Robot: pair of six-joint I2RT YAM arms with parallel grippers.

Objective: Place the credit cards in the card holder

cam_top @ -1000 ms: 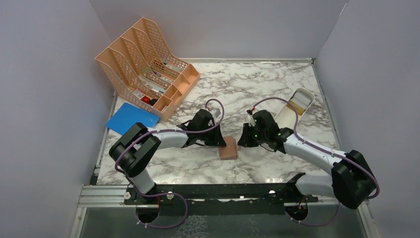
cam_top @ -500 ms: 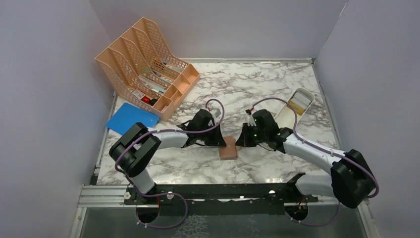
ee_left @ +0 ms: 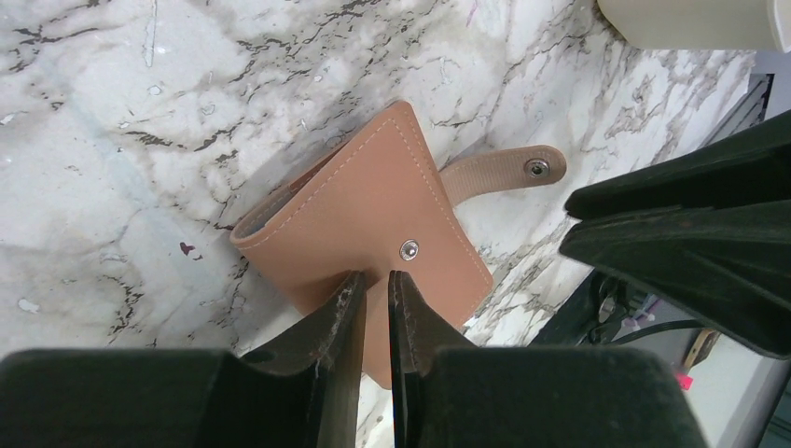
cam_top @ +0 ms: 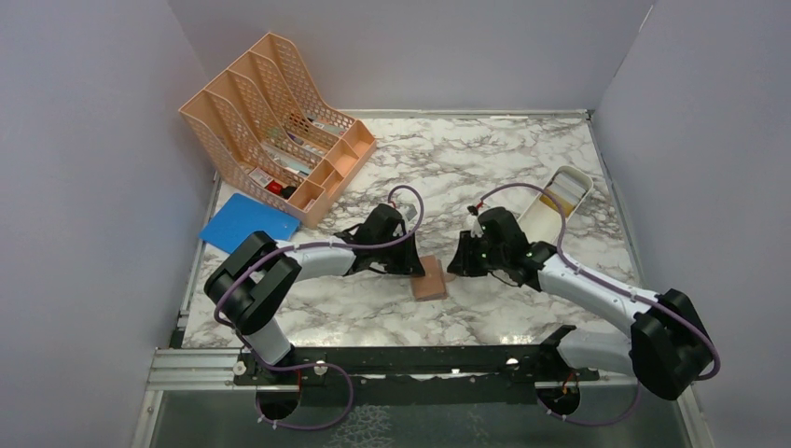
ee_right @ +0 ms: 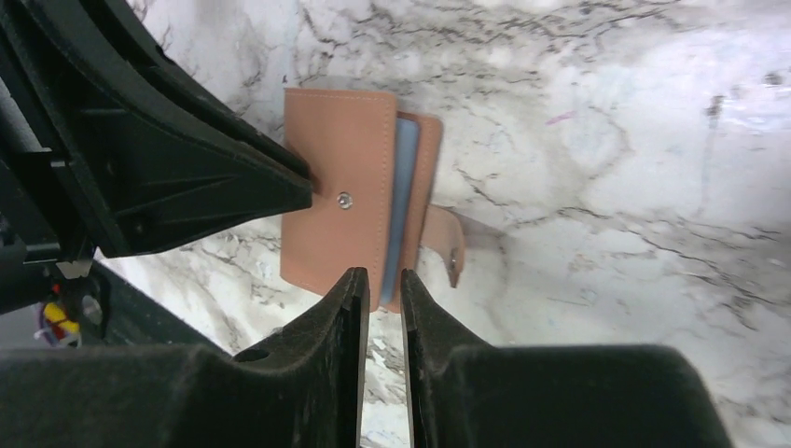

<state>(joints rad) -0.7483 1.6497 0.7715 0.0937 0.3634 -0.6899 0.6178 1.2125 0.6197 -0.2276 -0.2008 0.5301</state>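
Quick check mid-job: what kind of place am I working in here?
Likely a lab test cell dressed as a desk: plain walls box in a marble-pattern table, with a peach mesh file organiser and blue folder.

From above: left arm (cam_top: 312, 254) and right arm (cam_top: 583, 283) stretched low, converging mid-frame, wrists facing each other, not touching. On left gripper (ee_left: 376, 278), jaws nearly together, thin slit between. On right gripper (ee_right: 381, 275), same narrow slit.
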